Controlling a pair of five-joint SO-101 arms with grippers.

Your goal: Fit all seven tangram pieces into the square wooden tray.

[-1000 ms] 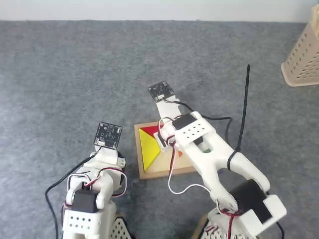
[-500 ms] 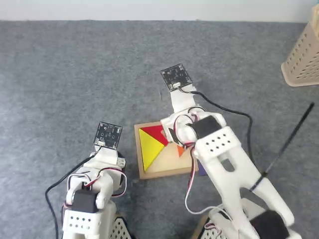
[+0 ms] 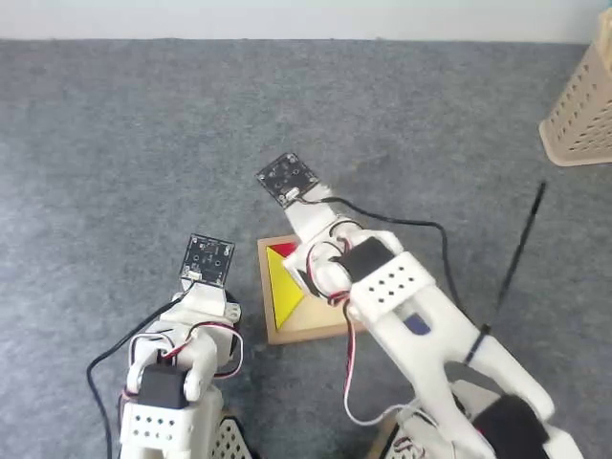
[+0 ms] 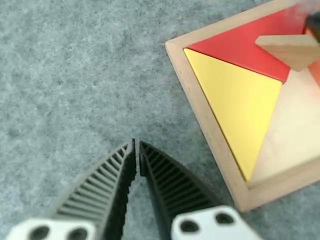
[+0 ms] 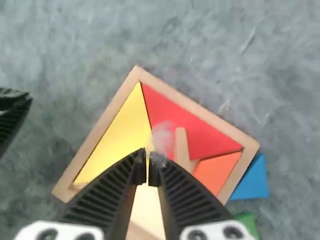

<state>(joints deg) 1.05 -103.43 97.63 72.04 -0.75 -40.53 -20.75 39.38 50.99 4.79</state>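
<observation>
**Three pieces seated, the rest to come**

On the grey counter (image 3: 143, 134), the square wooden tray (image 5: 97, 134) holds the big yellow triangle (image 5: 120, 137), the big red triangle (image 5: 192, 125) and a smaller orange piece (image 5: 216, 171). A plain wooden piece (image 5: 181, 147) lies over the red one, perhaps tilted and unseated. A blue piece (image 5: 252, 181) and a green piece (image 5: 245, 220) wait outside. The right pincer (image 5: 148, 167) hangs over the tray, nearly closed and empty. The left pincer (image 4: 136, 150) is closed and empty beside it.
</observation>
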